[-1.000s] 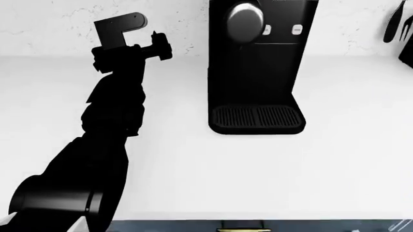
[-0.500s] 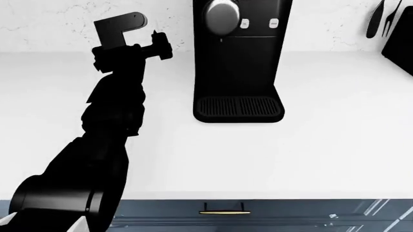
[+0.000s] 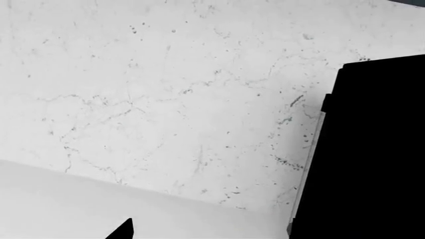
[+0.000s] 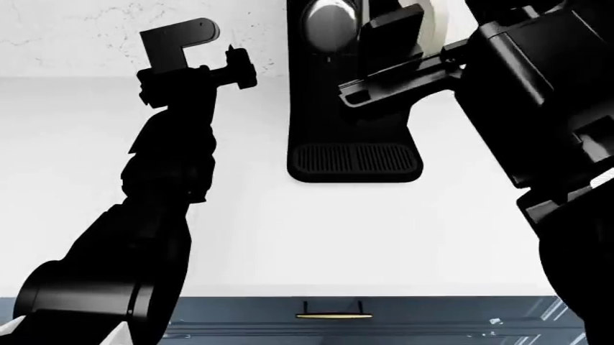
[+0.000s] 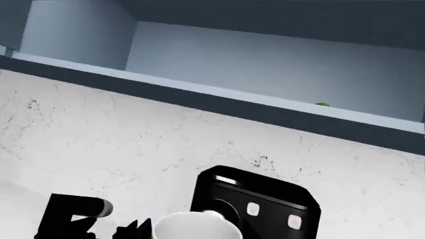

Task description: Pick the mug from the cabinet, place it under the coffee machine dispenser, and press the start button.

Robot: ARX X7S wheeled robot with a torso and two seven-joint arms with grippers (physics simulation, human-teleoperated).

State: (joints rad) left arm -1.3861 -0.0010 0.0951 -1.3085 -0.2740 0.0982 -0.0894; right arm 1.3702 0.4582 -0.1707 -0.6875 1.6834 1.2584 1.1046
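My right pincer [image 4: 408,36] pinches the mug [image 4: 429,25], held high in front of the coffee machine [image 4: 355,136], level with the dispenser [image 4: 329,23] and just to its right. The drip tray [image 4: 356,159] lies below and toward my left, so I judge the mug must go down and leftward, staying upright. My left pincer [image 4: 235,66] hangs well apart; I cannot tell its state. No writing is readable.
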